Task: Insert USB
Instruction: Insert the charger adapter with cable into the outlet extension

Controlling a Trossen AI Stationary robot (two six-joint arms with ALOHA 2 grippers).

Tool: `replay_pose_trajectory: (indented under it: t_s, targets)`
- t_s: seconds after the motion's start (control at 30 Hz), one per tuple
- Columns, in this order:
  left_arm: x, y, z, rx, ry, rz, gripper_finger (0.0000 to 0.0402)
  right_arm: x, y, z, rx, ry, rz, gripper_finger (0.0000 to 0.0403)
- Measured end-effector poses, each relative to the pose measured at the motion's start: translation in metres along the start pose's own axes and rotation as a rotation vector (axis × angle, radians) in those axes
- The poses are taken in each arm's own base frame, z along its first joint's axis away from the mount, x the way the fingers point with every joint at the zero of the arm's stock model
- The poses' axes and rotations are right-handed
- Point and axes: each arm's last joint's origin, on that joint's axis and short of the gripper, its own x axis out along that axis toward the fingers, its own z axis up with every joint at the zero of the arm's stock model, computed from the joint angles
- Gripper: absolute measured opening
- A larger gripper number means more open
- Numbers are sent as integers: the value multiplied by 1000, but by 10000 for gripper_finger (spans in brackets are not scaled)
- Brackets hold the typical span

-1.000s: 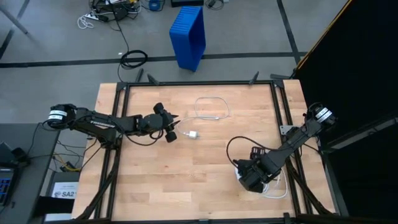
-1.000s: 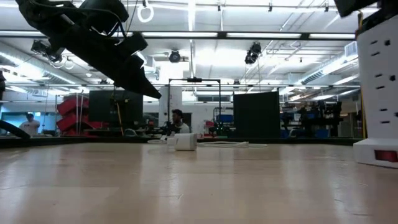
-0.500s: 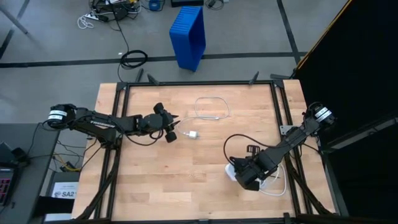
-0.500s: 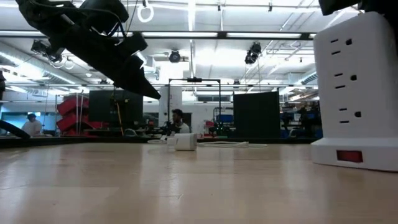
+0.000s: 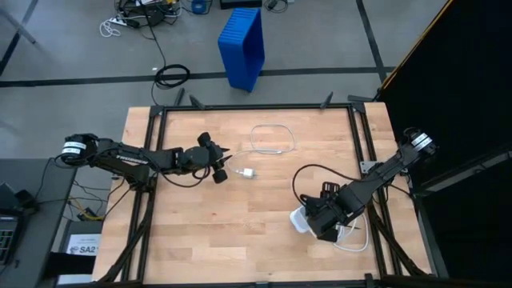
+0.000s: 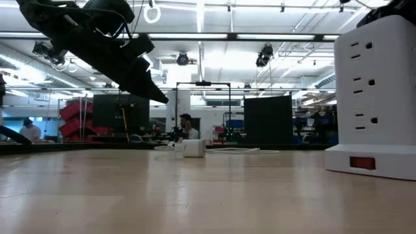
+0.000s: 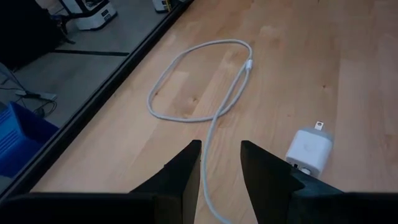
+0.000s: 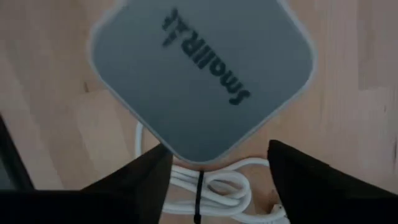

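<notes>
- Table point(image 5: 200, 240) of pale wood in a black frame bears everything below.
- Left arm point(image 5: 128, 160) reaches in over the table's left edge; its gripper point(image 5: 228, 162) hangs above the boards just beside the charger, fingers point(image 7: 186, 174) slightly spread with nothing between them.
- Right gripper point(image 5: 318, 226) sits at the socket block; its fingers point(image 8: 140, 177) are open by the block's near corner, not around it, and whether they press it I cannot tell.
- Socket block point(image 6: 377, 97), a white tower, stands upright well away from the charger, its thick cord point(image 8: 211, 183) bundled beside it.
- USB cable point(image 7: 205, 81) lies in a loose loop just beyond the charger.
- Charger point(image 7: 309, 151), a small white cube, lies with the cable running up to it.
</notes>
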Motion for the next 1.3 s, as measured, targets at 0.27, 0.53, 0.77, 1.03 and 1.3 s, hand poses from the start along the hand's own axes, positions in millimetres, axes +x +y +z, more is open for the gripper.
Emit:
replay_pose_trajectory:
  t_s: [0.27, 0.53, 0.77, 1.03, 1.3]
  targets:
    - [0, 0, 0, 0, 0, -7, 101, -9, -8, 10, -139, -63, -59, 282]
    - [0, -1, 0, 0, 0, -26, 101, -7, -22, 21, -231, -42, -75, 260]
    - [0, -1, 0, 2, 1, -26, 101, -7, -25, 21, -161, 28, 7, 248]
    - [0, -1, 0, 1, 1, -26, 101, -7, -22, 16, -196, 59, 7, 253]
    - [0, -1, 0, 1, 1, -26, 101, -11, -45, 11, -183, 169, -125, 257]
